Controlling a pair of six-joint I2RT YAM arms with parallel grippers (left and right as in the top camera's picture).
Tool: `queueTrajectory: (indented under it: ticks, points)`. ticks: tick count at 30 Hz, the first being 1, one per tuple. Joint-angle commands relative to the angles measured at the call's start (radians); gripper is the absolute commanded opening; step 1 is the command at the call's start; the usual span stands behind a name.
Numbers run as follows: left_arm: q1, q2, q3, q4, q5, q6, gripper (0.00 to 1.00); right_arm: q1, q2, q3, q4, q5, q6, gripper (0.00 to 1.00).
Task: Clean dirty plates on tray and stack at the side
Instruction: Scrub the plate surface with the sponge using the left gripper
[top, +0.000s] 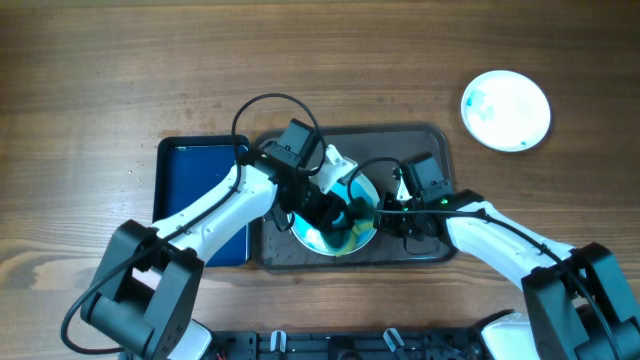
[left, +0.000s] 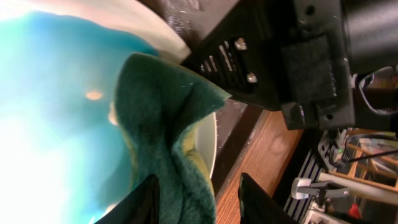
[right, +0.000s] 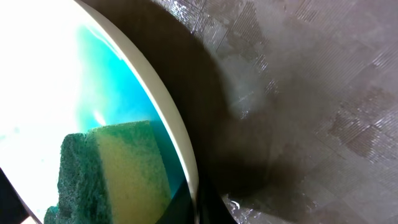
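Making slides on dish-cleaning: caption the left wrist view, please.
Left tool reaches for a green sponge against the blue-smeared plate on the dark tray.

tray (top: 420, 145): large, dark brown-grey rectangle with rounded corners and a low rim, flat on the counter (top: 100, 80), centre | blue-smeared plate (top: 325, 240): round, shallow, white rim, middle washed bright blue, on the tray's near half, partly hidden from above | second plate (top: 506, 109): round, white with faint blue traces, flat on the counter, far right, well apart from the tray
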Motion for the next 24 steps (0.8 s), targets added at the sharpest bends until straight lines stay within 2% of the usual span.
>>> queueTrajectory:
  ticks: [1,5,13,14,16,18,22,24]
  points:
    - [-0.016,0.007,0.014,-0.001,0.009,0.039,0.40,-0.002,0.013,-0.013,-0.014,-0.010,-0.011,0.05]
    - [-0.015,0.056,0.014,0.002,-0.055,0.039,0.42,-0.002,0.013,-0.013,-0.014,-0.025,-0.011,0.04]
    - [-0.014,0.148,0.014,0.018,-0.056,0.045,0.41,-0.002,0.013,-0.013,-0.014,-0.032,-0.011,0.04]
    - [-0.014,0.148,0.014,0.024,-0.056,0.045,0.40,-0.002,0.013,-0.013,-0.014,-0.032,-0.011,0.04]
    - [-0.014,0.148,0.014,0.031,-0.056,0.045,0.29,-0.002,0.013,-0.013,-0.014,-0.032,-0.011,0.05]
    - [-0.014,0.150,0.014,0.031,-0.056,0.045,0.26,-0.002,0.013,-0.013,-0.014,-0.032,-0.011,0.04]
    - [-0.014,0.176,0.014,0.031,-0.055,0.042,0.13,-0.002,0.013,-0.013,-0.015,-0.032,-0.011,0.04]
    - [-0.014,0.188,0.014,0.035,-0.052,0.033,0.04,-0.002,0.013,-0.013,-0.015,-0.032,-0.011,0.04]
